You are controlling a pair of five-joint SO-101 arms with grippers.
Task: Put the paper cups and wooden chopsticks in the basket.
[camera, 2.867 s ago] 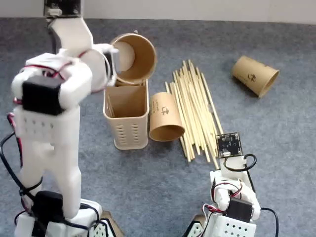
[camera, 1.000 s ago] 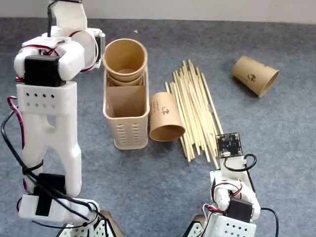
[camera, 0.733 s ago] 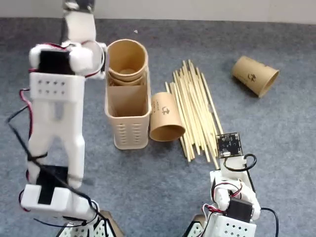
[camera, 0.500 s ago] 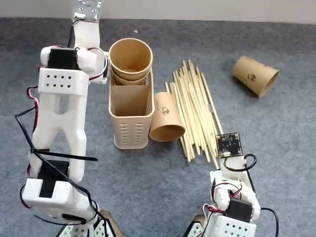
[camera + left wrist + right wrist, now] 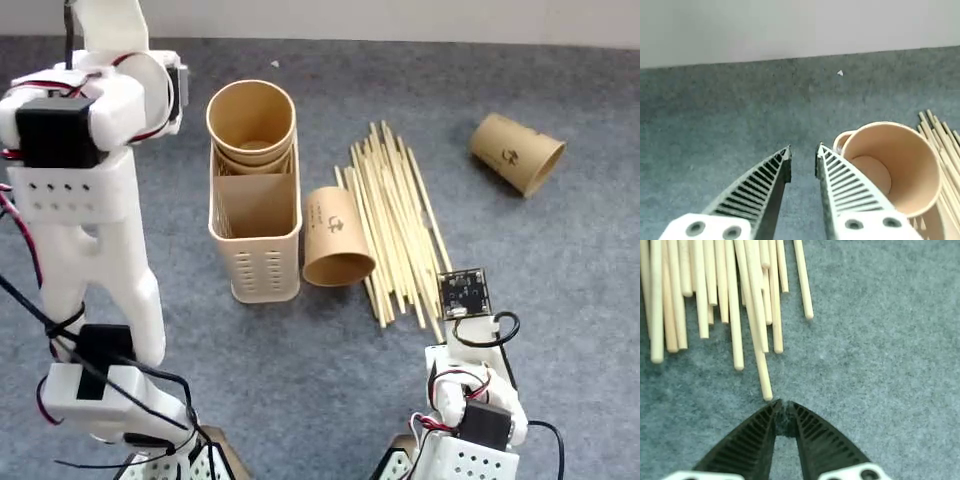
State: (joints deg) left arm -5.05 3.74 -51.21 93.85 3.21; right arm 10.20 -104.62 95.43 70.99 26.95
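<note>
Left arm swung back left, off the basket. Nested paper cups stand in its far end. 1 tipped cup touches its right wall; another cup lies far right. Chopsticks lie between. Left gripper narrowly parted, empty. Right gripper closed, near the pile.

The cups are matt brown paper. The chopsticks are bare pale wood, without gloss. The basket looks like smooth beige plastic. The table has a rough grey cloth, like carpet. The arms are white plastic, and the fingers are black ribbed plastic.
</note>
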